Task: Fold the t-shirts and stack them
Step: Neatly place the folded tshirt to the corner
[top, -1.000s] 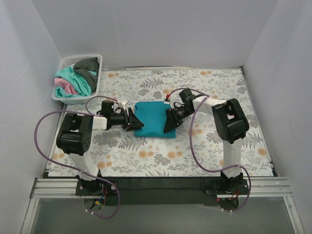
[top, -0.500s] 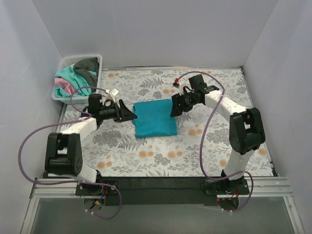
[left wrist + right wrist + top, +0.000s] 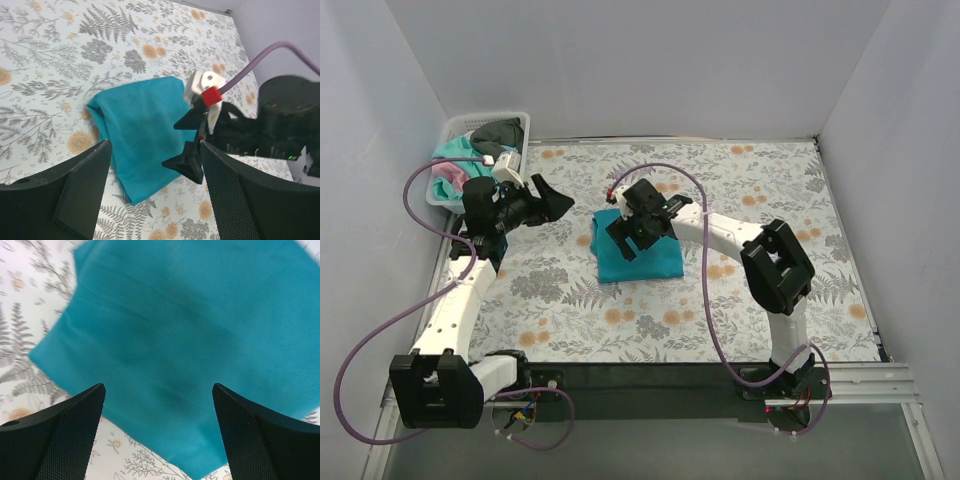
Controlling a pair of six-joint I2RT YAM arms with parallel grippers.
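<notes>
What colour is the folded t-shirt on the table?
The t-shirt is teal-blue, clearest in the right wrist view.

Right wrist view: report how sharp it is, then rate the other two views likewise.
Right wrist: the shirt looks slightly blurred, its weave unresolved, with a dim shadow near its middle. Left wrist: shirt and floral cover are crisp, while the near fingers are dark. Top external: even light, soft shadows, no glare.

A robot test booth in a lab is shown. A table cover [image 3: 770, 200] is closed in by plain white walls [image 3: 640, 60]. A left arm [image 3: 460, 290] and a right arm [image 3: 730, 235] are bolted to a metal rail [image 3: 870, 382], and purple cables [image 3: 706, 300] are looped from them.
</notes>
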